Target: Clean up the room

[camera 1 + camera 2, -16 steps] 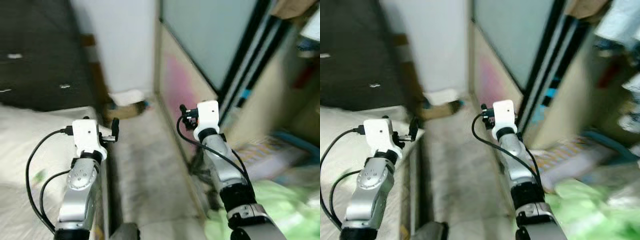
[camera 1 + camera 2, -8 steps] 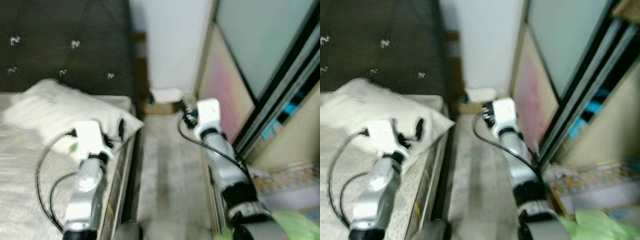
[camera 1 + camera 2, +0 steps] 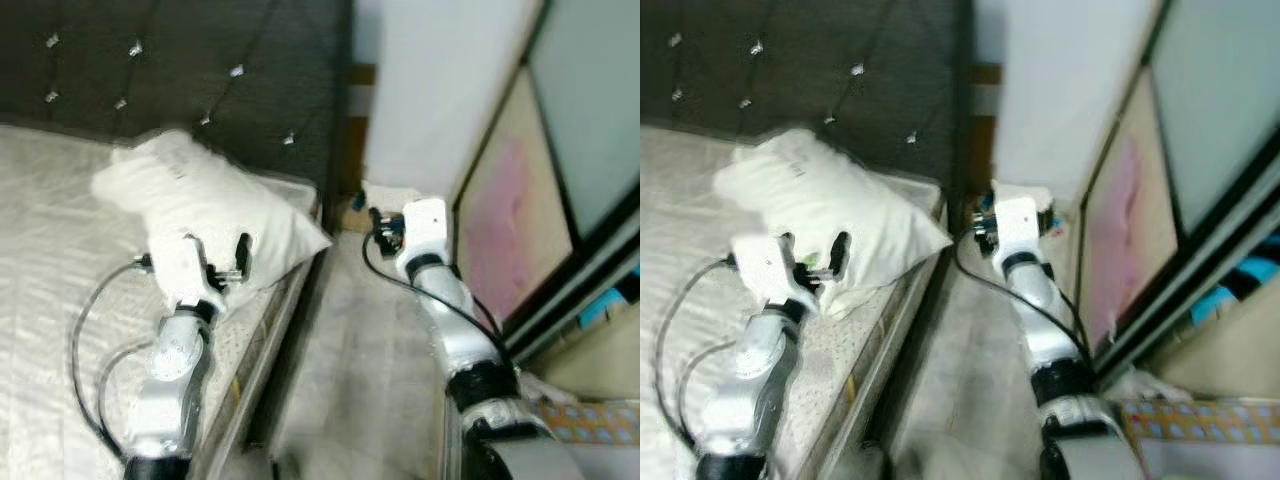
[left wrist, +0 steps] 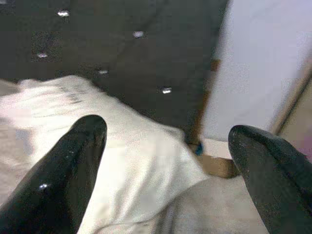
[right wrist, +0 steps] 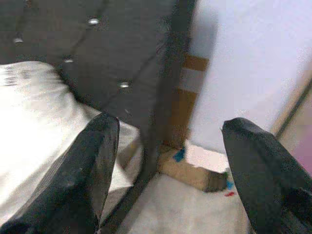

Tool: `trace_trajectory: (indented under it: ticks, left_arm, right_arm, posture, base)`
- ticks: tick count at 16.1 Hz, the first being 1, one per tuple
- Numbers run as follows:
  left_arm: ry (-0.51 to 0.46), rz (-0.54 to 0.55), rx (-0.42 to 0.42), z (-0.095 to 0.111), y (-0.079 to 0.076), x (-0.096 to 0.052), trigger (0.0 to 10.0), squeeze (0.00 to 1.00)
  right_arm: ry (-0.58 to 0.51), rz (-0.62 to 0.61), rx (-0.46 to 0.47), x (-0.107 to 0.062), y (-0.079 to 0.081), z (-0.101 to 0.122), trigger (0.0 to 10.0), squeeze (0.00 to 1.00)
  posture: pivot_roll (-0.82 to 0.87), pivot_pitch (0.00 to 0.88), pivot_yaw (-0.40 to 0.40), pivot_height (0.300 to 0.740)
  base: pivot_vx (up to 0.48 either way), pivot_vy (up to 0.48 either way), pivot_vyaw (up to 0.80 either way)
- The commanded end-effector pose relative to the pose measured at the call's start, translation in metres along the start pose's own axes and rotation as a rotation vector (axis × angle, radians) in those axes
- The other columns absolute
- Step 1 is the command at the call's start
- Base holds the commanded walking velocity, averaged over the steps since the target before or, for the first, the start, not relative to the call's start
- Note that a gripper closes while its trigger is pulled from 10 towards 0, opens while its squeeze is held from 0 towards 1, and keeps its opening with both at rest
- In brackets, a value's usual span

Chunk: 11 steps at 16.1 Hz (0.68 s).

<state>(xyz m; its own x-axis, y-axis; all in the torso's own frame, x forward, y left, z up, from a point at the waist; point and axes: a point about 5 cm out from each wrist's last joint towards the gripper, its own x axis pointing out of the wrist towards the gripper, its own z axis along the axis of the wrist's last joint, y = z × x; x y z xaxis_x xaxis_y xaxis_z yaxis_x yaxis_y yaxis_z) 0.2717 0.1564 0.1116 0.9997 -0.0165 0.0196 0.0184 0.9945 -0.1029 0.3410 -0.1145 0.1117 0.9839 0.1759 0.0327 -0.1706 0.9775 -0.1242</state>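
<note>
White pillow (image 3: 210, 205) lies on the bed (image 3: 50, 260), just beyond the left gripper (image 4: 165, 146), jaws spread wide and empty. Right gripper (image 5: 168, 146) over floor gap, jaws likewise apart. Pillow marking too blurred to read.

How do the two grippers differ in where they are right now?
The left gripper is raised over the bed's edge, in front of the white pillow; the right gripper is out over the floor aisle, toward the cardboard box by the wall. Both are open and hold nothing.

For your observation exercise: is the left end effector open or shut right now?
Open. In the left wrist view the left end effector has its two black fingers far apart, with the white pillow showing between them and nothing held.
</note>
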Motion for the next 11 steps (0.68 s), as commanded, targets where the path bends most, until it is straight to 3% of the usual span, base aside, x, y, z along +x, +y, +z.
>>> trace_trajectory:
  ticks: [1,2,3,6,11]
  left_arm:
    - [-0.003,0.009,0.043,0.003,-0.0002,0.0018,10.0,0.0]
    - [0.013,0.043,0.099,0.0028,0.002,0.0007,10.0,0.0]
    - [0.016,0.043,0.101,0.0025,0.0026,0.0001,10.0,0.0]
    - [0.011,0.039,0.015,0.001,0.0084,-0.0017,10.0,0.0]
    - [-0.008,0.059,0.052,0.0055,0.0074,-0.0011,10.0,0.0]
  right_arm:
    - [-0.013,0.016,0.0,0.0023,0.0021,0.0031,10.0,0.0]
    - [-0.015,0.02,0.0,0.0022,0.0023,0.0032,10.0,0.0]
    - [-0.015,0.021,0.0,0.0023,0.0024,0.0032,10.0,0.0]
    - [-0.015,0.027,0.003,0.003,0.0026,0.0031,10.0,0.0]
    - [-0.008,0.032,0.027,0.0037,0.0036,0.0019,10.0,0.0]
  posture:
    - [0.13,0.0,-0.037,0.74]
    - [0.13,0.0,-0.038,0.74]
    - [0.13,0.0,-0.038,0.74]
    - [0.14,0.0,-0.04,0.74]
    - [0.14,0.0,-0.041,0.74]
  base:
    - [0.0,0.0,0.8]
    - [0.0,0.0,0.8]
    - [0.0,0.0,0.8]
    - [0.0,0.0,0.8]
    - [0.0,0.0,0.8]
